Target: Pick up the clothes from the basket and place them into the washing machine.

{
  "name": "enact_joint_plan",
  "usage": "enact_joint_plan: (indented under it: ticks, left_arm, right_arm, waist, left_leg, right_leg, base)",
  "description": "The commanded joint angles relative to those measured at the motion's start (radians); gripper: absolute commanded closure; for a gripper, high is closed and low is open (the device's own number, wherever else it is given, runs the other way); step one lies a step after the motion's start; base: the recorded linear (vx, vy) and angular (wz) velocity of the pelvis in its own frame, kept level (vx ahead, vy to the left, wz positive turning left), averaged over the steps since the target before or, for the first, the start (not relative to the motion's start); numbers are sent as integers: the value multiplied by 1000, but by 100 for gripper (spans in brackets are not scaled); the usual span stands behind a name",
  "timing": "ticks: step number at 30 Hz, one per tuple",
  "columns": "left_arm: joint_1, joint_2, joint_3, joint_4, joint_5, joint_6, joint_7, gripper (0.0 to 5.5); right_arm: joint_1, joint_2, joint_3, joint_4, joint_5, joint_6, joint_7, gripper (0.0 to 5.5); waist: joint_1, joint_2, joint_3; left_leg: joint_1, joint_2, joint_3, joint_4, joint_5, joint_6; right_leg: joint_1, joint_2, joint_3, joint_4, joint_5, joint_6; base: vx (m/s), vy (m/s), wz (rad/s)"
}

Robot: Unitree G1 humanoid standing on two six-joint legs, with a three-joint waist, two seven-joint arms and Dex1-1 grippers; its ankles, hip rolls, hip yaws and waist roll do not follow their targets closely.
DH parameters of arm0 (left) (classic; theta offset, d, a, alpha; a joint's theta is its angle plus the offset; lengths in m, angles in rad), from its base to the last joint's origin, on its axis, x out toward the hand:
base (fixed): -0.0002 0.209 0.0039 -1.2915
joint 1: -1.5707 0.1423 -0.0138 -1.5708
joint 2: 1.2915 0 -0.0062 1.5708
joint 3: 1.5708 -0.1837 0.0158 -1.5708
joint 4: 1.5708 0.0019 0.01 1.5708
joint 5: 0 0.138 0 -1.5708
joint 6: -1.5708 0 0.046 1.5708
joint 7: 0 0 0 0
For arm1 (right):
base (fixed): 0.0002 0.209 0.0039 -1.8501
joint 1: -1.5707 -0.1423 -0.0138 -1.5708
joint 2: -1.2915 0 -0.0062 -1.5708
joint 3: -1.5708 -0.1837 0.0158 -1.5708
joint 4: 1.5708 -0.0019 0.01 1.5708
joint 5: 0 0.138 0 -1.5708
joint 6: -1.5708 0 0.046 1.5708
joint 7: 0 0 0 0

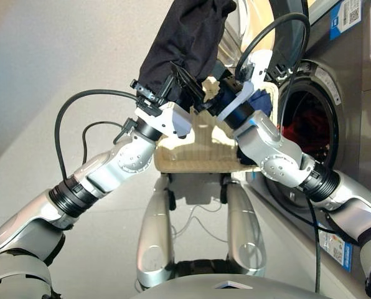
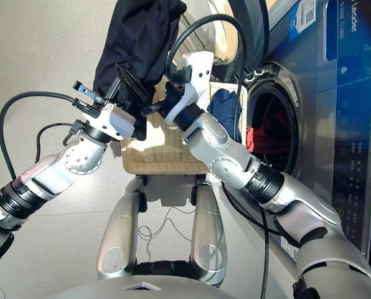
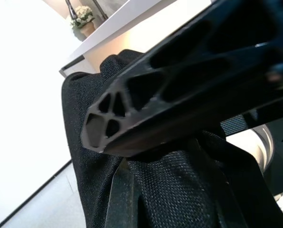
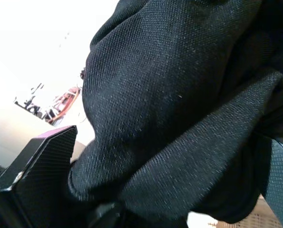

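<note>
Now one claw grips the black garment (image 2: 136, 43): left gripper (image 2: 128, 93) clamps it and right gripper (image 2: 167, 99) is open around it above the basket (image 2: 157, 156), beside the washing machine (image 2: 335, 124).

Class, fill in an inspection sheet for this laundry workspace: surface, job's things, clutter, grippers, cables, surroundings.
Surface: pale floor.
Job's things: black garment lifted above the basket; navy garment in the basket; red garment inside the washing machine, door open.
Clutter: nothing seen.
Grippers: left gripper shut on the black garment; right gripper against the same cloth, open.
Cables: black cables loop off both arms.
Surroundings: labels on the machine front.
</note>
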Motion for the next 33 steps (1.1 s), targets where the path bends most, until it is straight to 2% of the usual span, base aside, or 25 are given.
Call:
enact_joint_plan:
  ticks: [1,7,8,9,10,21,26,27,28,29,30,31,33]
  left_arm:
    - [-88,-21,-42,-229,72,-91,9,550]
    - [-87,-26,-50,-229,61,-89,9,550]
    - [-88,-28,-52,-229,60,-87,8,550]
    - [-84,-29,-51,-229,62,-85,12,550]
    - [-83,-30,-50,-230,65,-84,13,550]
    - [-83,-21,-35,-227,134,-74,43,550]
    - [-64,-6,-32,-233,150,-86,49,550]
    - [-59,-6,-31,-235,151,-89,52,505]
    - [-56,0,-33,-237,156,-91,54,341]
    - [-51,2,-35,-234,159,-92,57,151]
    - [-48,4,-36,-230,160,-93,61,45]
    - [-41,9,-35,-224,161,-96,70,0]
    - [-20,13,-34,-215,159,-100,83,0]
  right_arm:
    - [-159,52,-2,-15,-64,-55,-14,0]
    - [-163,61,-14,-15,-103,-63,-35,0]
    - [-158,62,-17,-17,-110,-63,-40,276]
    - [-152,62,-24,-21,-121,-69,-49,507]
    - [-148,62,-28,-26,-132,-69,-52,550]
    - [-82,67,-109,-81,-298,-98,-104,550]
    - [-18,38,-148,-95,-394,-105,-113,550]
    - [1,38,-163,-88,-404,-110,-122,550]
    - [35,36,-184,-78,-411,-118,-128,550]
    - [69,37,-200,-68,-415,-123,-137,550]
    - [94,38,-217,-62,-420,-125,-141,550]
    - [142,37,-238,-52,-428,-135,-151,550]
    - [215,42,-268,-19,-446,-136,-171,550]
  waist:
    - [10,23,-14]
    - [9,21,-14]
    - [9,21,-14]
    - [8,20,-14]
    - [7,20,-14]
    - [-1,23,-14]
    - [-5,24,-14]
    - [-6,25,-14]
    - [-8,27,-14]
    - [-9,27,-14]
    - [-10,27,-14]
    - [-12,29,-14]
    - [-13,32,-14]
  left_leg:
    - [-27,-30,5,109,-71,-26]
    - [-27,-30,3,112,-71,-27]
    - [-28,-30,3,113,-72,-27]
    - [-28,-30,3,114,-72,-27]
    - [-28,-31,3,114,-72,-26]
    - [-38,-31,4,121,-74,-26]
    - [-39,-30,3,125,-75,-26]
    - [-39,-31,3,126,-75,-26]
    - [-42,-32,3,126,-74,-27]
    - [-43,-33,1,127,-75,-27]
    - [-42,-34,1,126,-75,-26]
    - [-43,-34,1,125,-74,-25]
    - [-45,-34,-1,128,-75,-23]
  right_leg:
    - [22,-16,18,-192,156,41]
    - [21,-16,20,-190,156,40]
    - [20,-17,19,-189,156,40]
    - [19,-17,18,-189,156,40]
    - [19,-17,19,-189,157,40]
    - [12,-16,23,-183,153,40]
    - [13,-17,21,-179,149,42]
    - [13,-17,20,-178,148,42]
    - [12,-17,20,-177,148,43]
    - [11,-16,20,-176,148,43]
    - [12,-15,20,-176,148,44]
    - [11,-15,18,-176,147,44]
    - [10,-16,16,-174,146,44]
  base:
    - [0,0,0]
    - [0,0,0]
    - [0,0,0]
    - [0,0,0]
    - [0,0,0]
    - [0,0,0]
    - [0,0,0]
    - [0,0,0]
    - [0,0,0]
    - [0,0,0]
    - [0,0,0]
    - [0,0,0]
    - [0,0,0]
